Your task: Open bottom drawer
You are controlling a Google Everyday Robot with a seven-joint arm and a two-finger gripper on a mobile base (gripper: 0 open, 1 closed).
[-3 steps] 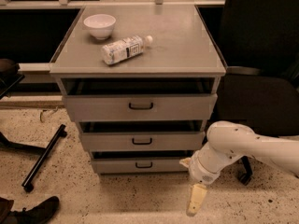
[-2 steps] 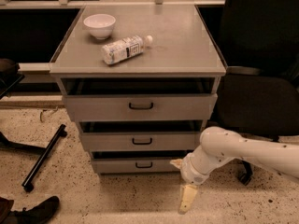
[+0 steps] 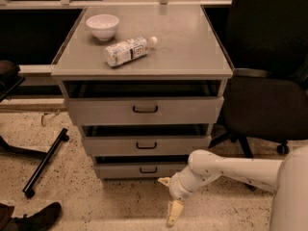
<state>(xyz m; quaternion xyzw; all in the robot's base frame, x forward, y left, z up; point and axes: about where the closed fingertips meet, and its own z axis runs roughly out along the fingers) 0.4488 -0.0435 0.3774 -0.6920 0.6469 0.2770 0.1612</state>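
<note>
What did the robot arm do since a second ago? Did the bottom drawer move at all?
The gripper swung left, closer to the front of the bottom drawer, and now hangs low, just right of its handle. It took hold of nothing. The bottom drawer did not move, and the bowl and bottle on top stayed put.
</note>
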